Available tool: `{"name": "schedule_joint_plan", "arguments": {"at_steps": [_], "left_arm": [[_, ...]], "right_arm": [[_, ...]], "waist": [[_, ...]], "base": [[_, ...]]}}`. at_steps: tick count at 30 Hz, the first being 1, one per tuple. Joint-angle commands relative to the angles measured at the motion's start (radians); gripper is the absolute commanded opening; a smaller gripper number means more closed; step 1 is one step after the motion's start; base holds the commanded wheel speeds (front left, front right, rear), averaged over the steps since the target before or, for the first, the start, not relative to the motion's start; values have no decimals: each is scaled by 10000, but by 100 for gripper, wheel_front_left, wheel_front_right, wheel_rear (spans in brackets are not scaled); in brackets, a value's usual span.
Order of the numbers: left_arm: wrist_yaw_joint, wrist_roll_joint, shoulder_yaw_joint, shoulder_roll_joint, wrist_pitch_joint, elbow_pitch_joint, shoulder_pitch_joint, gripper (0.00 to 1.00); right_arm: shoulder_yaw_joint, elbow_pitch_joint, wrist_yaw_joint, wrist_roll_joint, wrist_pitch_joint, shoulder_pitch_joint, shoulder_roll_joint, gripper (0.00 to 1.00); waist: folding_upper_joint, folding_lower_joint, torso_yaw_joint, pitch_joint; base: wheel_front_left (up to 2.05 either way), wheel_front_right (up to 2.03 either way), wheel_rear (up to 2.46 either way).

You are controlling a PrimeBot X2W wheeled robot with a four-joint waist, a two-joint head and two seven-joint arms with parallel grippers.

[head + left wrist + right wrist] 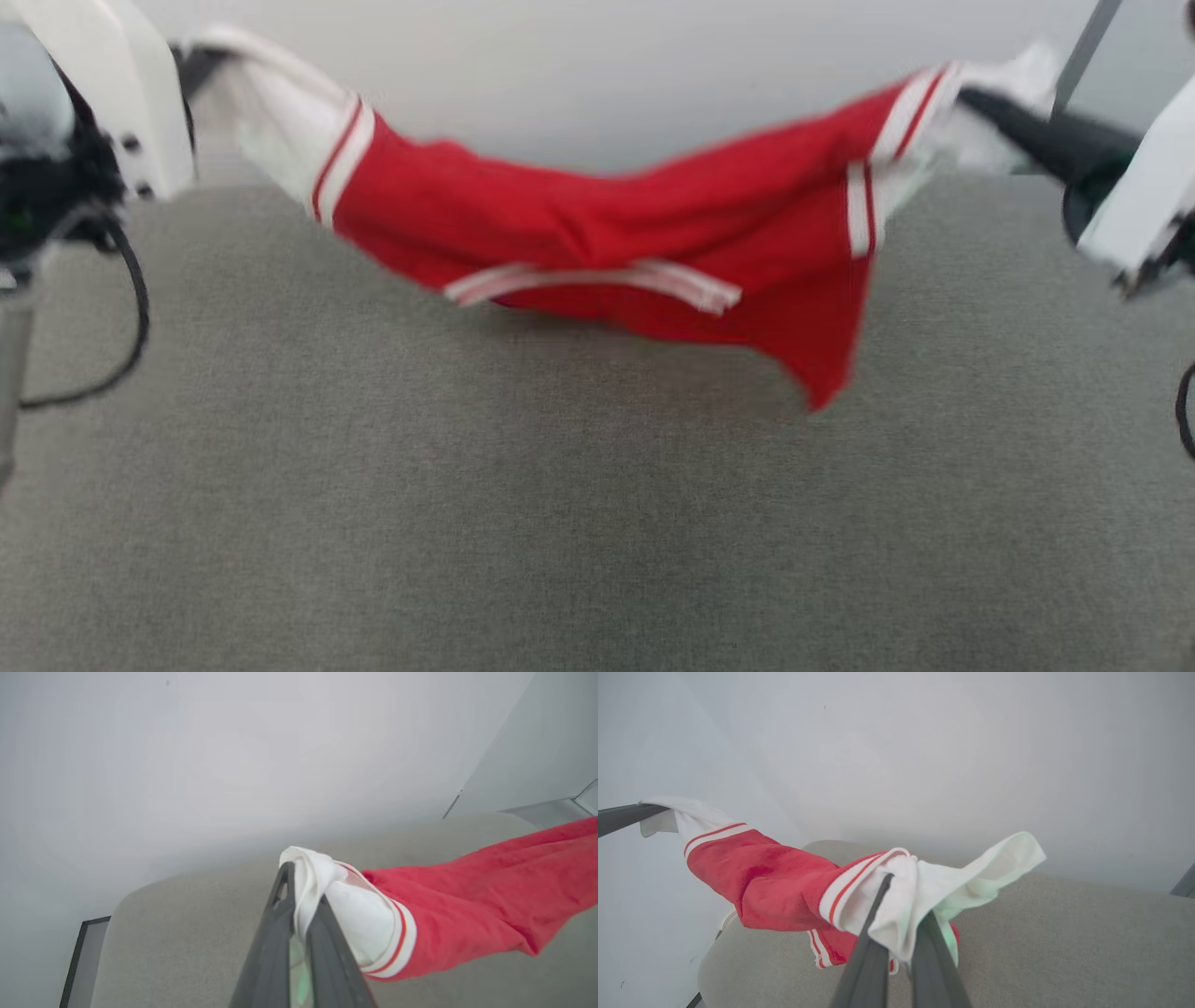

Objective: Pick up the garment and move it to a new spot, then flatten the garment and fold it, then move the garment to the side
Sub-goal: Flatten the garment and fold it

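The garment (pixel 607 224), bright red with white cuffs and striped trim, hangs stretched between my two grippers above the grey padded table (pixel 560 523). Its middle sags and one red corner droops close to the table. At the upper left, my left gripper (pixel 201 61) is shut on one white cuff (pixel 345 905). In the left wrist view that gripper (pixel 303 884) pinches the bunched cuff between its fingers. My right gripper (pixel 980 98) at the upper right is shut on the other white cuff (pixel 971 877). The right wrist view shows the right gripper (pixel 906 896) with cuff cloth draped over it.
A plain pale wall rises behind the table's far edge (pixel 597 159). A black cable (pixel 131 317) loops below my left arm. A grey metal post (pixel 1083 47) stands at the upper right. The table's rounded corners show in both wrist views.
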Motion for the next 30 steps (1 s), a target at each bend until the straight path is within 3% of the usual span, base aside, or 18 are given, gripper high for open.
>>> {"name": "schedule_joint_plan", "arguments": {"at_steps": [1, 18, 23, 29, 30], "left_arm": [[-154, 169, 55, -33, -187, 250, -465, 0], [-769, 889, -47, -650, -1901, 2485, -3257, 0], [-962, 1236, -202, -933, -2942, 3396, -3972, 0], [-1043, 2022, -343, -1268, -4868, 4624, -5397, 0], [-1043, 2022, -343, -1268, -4868, 4624, -5397, 0]], "right_arm": [[-100, 63, -1, 2, -144, -390, 217, 0], [-330, 1346, -1, -1468, -1705, -2660, 843, 0], [316, 2387, -1, -2373, -3182, -3542, 759, 0], [760, 4362, -1, -3710, -5826, -5398, 863, 0], [760, 4362, -1, -3710, -5826, -5398, 863, 0]], "waist": [[0, 0, -63, -103], [0, 0, -151, 212], [0, 0, -151, 1081], [0, 0, -119, 2452], [0, 0, -119, 2452]], "base": [[0, 0, 0], [0, 0, 0], [0, 0, 0], [0, 0, 0], [0, 0, 0]]}}
